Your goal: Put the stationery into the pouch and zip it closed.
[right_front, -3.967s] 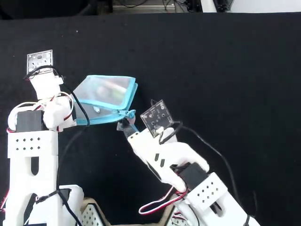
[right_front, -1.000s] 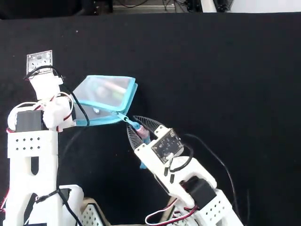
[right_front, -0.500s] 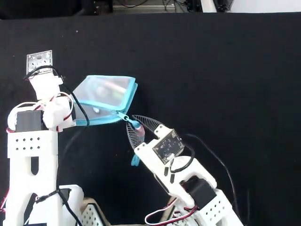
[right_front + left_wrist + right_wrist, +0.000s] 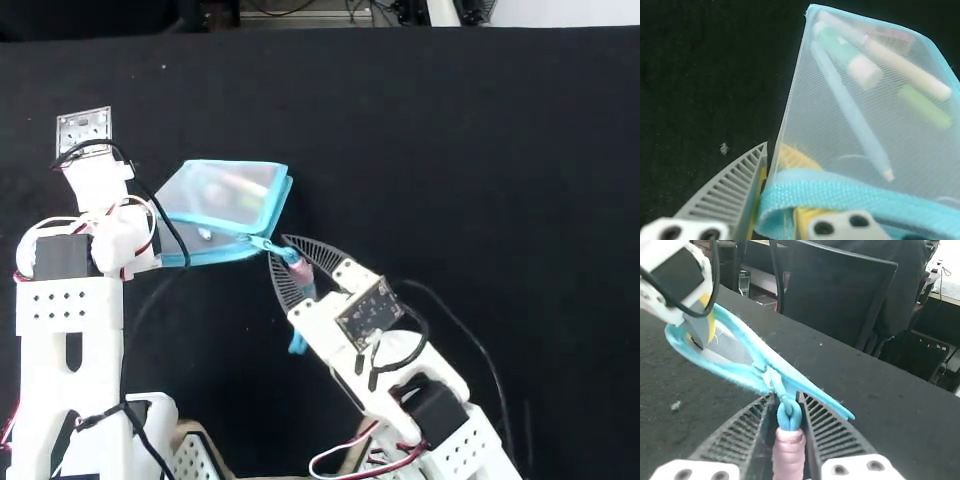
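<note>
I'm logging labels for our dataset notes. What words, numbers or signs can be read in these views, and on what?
No text can be read anywhere.
The pouch: no print shows.
The pens inside it: any print is too blurred to read.
The zipper pull: none.
The square boards on the wrists: markings too small to read.

This looks like a robotics lab set up in an office room. The left arm [image 4: 68, 320] and the right arm [image 4: 400, 365], both white, plastic-built and trailing loose red and black wires [image 4: 335, 445], stand at a bench [image 4: 500, 150] draped in black cloth. Beyond the bench, the right wrist view shows a black office chair [image 4: 840, 300] and a pale desk [image 4: 946, 289], and the high view catches cables [image 4: 300, 10] along the far edge.
</note>
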